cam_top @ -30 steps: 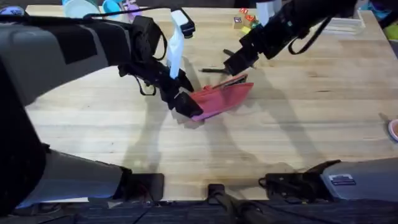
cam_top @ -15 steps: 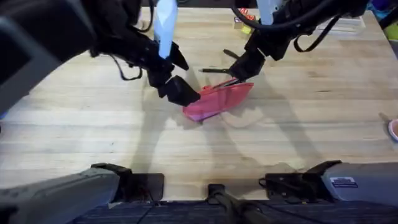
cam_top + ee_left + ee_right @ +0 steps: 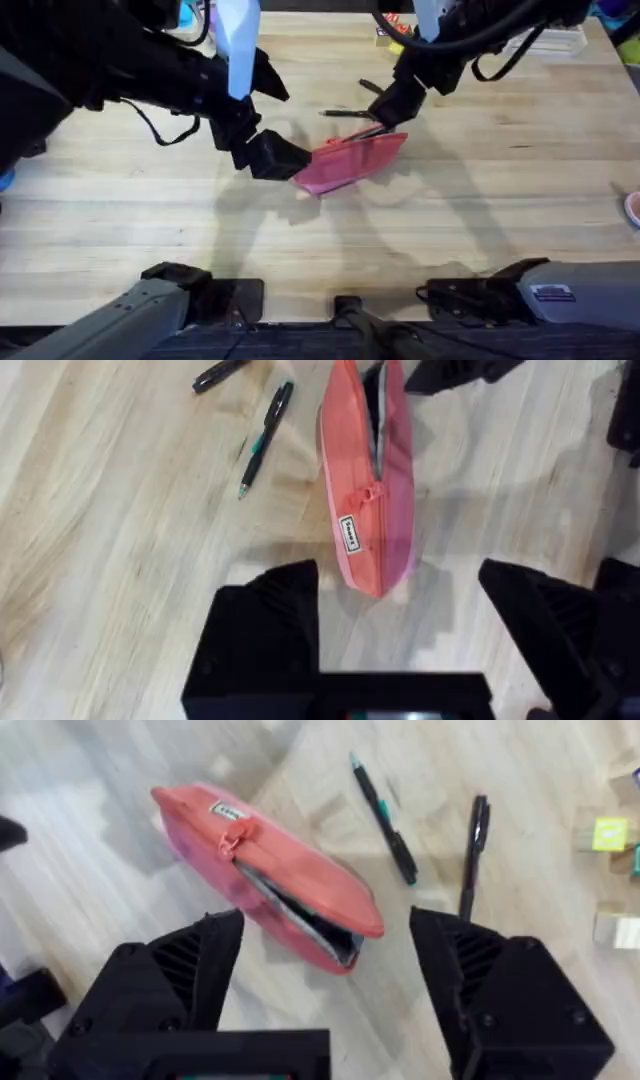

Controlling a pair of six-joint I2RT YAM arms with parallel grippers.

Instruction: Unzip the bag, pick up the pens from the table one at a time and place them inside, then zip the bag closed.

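Note:
The pink bag lies mid-table, its zipper partly undone. The opening gapes at the end nearest my right gripper, and the pull sits toward the other end. My left gripper hovers open just off the bag's left end, touching nothing. Over the bag's right end, my right gripper is open too, and its fingers straddle the bag from above. Two pens rest on the table behind the bag: one dark with a green tip, one all black.
Coloured blocks stand at the back, beyond the pens. A pink object pokes in at the table's right edge. Bare wood stretches in front of the bag toward the arm bases.
My left gripper has drawn back leftward off the bag's left end. My right gripper stayed over the bag's right end.

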